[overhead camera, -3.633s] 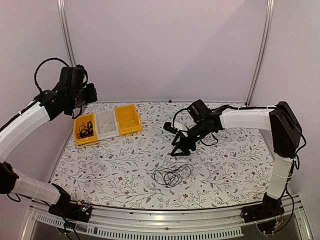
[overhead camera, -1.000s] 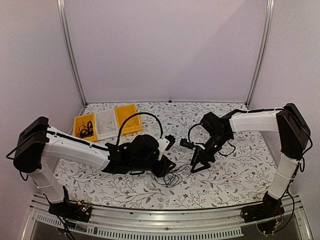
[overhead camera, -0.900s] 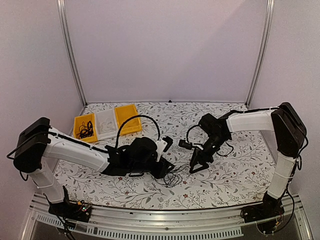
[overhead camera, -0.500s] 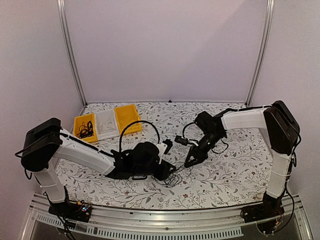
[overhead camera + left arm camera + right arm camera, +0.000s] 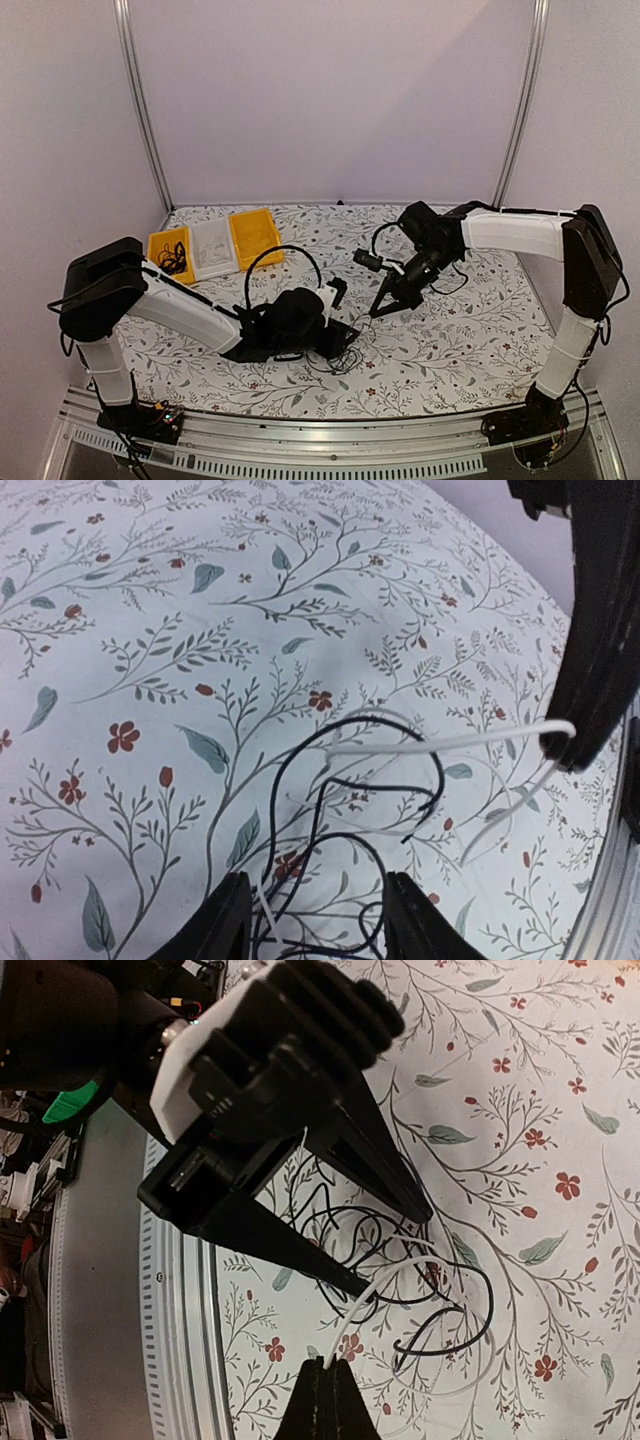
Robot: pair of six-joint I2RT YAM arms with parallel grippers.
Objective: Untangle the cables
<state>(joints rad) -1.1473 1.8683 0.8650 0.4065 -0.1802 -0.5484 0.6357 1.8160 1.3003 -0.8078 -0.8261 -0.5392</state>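
Pinching: the right gripper (image 5: 320, 1372) has its fingers pressed together on a white wire (image 5: 450, 742), which runs from the tips down into the tangle.
Left gripper (image 5: 315, 905): fingers apart and low over the cloth, one on each side of the black loops, clamped on nothing.
Cables (image 5: 340, 810): a loose black tangle on the flowered table (image 5: 470, 350), between the left fingers, with the white wire arcing over it.
Near edge: a grey metal rail (image 5: 110, 1260) runs along the table front, near the tangle.
Far-left corner: three bins in a row, well apart from the tangle. They are the left yellow bin (image 5: 153, 268) with black wires (image 5: 172, 262) in it, the white bin (image 5: 212, 250), and the right yellow bin (image 5: 256, 238).
Open room: flowered cloth stretches from the tangle to the right edge and back toward the rear wall.
Arms: the left arm lies low across the near-left cloth, and the right arm reaches in from the right over the table's middle.
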